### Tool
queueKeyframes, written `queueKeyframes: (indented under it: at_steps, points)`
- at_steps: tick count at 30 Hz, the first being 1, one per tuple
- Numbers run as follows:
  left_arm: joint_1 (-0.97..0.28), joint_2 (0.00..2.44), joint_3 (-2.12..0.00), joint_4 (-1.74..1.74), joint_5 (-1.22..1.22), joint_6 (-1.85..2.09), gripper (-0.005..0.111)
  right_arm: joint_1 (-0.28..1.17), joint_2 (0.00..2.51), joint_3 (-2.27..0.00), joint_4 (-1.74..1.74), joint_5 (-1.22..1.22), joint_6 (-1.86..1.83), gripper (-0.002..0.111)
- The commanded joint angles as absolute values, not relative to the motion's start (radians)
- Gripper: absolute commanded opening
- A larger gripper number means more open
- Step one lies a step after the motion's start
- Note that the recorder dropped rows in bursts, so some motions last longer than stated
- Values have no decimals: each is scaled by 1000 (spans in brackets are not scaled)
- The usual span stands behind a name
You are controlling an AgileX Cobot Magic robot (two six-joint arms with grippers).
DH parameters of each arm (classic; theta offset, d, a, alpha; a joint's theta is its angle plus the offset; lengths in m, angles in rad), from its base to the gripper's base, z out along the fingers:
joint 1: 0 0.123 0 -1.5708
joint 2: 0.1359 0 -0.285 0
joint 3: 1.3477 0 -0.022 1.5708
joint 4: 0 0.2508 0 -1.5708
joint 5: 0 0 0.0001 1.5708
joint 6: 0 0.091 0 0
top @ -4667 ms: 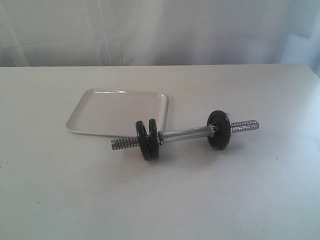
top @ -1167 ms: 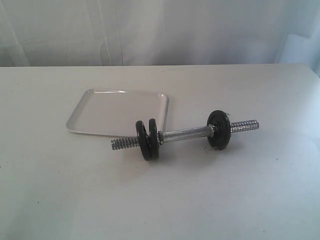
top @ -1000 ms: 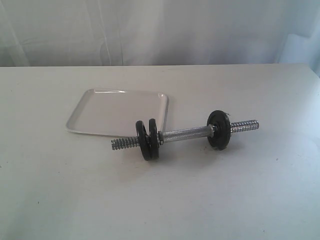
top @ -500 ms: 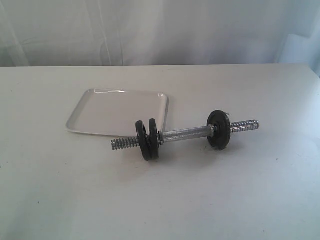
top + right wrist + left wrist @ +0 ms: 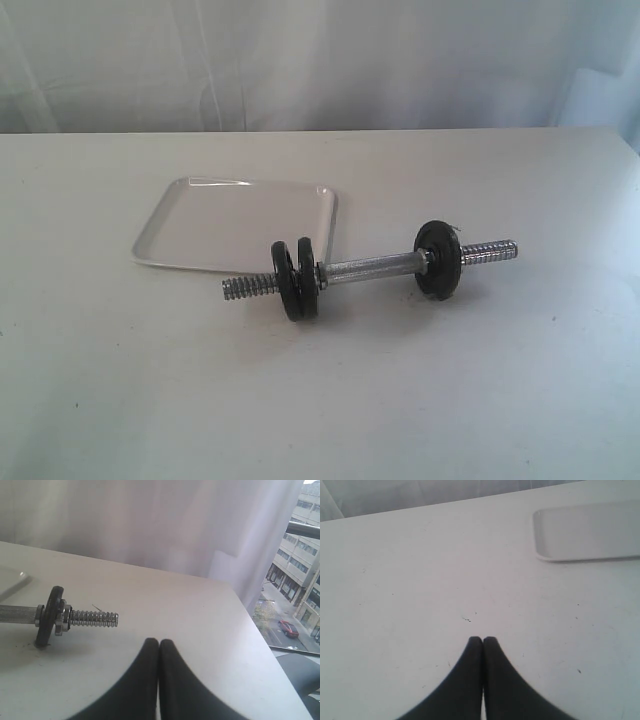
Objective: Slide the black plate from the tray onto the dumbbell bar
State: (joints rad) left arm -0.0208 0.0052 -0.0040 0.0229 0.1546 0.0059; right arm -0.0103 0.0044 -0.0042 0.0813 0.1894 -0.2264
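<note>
The task is judged complete, or all but. The shallow white rectangular tray [image 5: 235,225], glossy, low-rimmed and round-cornered, is seen bare, and nothing is left on it to be moved. The black plate [image 5: 283,282], a small round matte iron disc, is taken to be one of the pair standing upright on the short chrome dumbbell bar [image 5: 375,267] at the end just beside the tray, though which of the two cannot be told; a third black disc [image 5: 438,258] is carried near the other end, backed by a bright collar nut [image 5: 61,617]; beyond the discs coarse shiny thread is left exposed. The bar is laid on the matte white tabletop [image 5: 420,400]. The left gripper [image 5: 483,640] is held with its smooth black fingers pressed together over bare table, well apart from the tray; the right gripper [image 5: 158,642] is likewise pressed together, empty, well away from the threaded tip; at most a securing nut is thought to remain.
</note>
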Motion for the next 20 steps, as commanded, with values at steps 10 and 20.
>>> queueKeyframes:
  at_steps: [10, 20]
  points:
    - [-26, 0, 0, 24, 157, 0, 0, -8, 0, 0, 77, 185, -206, 0]
    - [-26, 0, 0, 24, 157, 0, 0, -8, 0, 0, 77, 185, -206, 0]
